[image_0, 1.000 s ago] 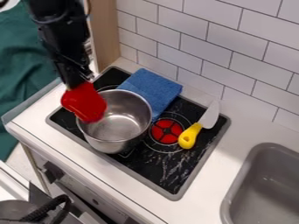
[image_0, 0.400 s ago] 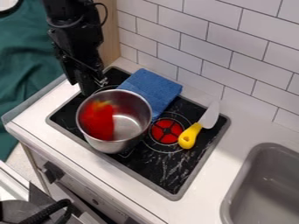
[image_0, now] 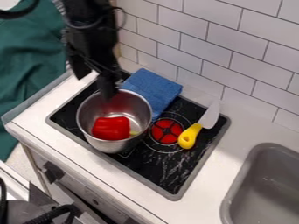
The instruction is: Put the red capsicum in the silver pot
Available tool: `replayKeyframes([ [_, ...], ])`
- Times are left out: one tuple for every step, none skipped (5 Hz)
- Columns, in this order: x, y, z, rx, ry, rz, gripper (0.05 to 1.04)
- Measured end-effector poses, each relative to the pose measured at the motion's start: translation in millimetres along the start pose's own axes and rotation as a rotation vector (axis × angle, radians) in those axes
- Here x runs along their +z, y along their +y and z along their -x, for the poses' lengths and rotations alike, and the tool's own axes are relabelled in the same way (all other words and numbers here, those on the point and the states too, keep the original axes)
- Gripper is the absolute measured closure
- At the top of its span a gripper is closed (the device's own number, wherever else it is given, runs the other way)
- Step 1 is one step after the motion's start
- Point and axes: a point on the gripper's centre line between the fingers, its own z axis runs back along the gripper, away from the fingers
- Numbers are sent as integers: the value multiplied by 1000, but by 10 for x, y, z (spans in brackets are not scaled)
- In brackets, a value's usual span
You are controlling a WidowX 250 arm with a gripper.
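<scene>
My gripper hangs over the upper left rim of the silver pot, its fingers apart and nothing between them. Inside the silver pot lies the red capsicum, on its side against the near wall, with a bit of its yellowish-green stem end at the right. A gap separates it from the gripper. The pot stands upright on the left part of the black stove top.
Behind the pot lies a folded blue cloth. A toy knife with a yellow handle is to the right, beside a red burner. The grey sink is at lower right, the tiled wall behind.
The capsicum has left the gripper and dropped into the pot, coming to lie on its side. The gripper has opened and shifted to the right.
</scene>
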Motion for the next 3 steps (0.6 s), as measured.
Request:
replayKeyframes([
  [69,-151,-152,23,-25,17,73],
  [137,-298,-301,72,-55,40,75],
  [87,-415,-369,197,6,39,75],
])
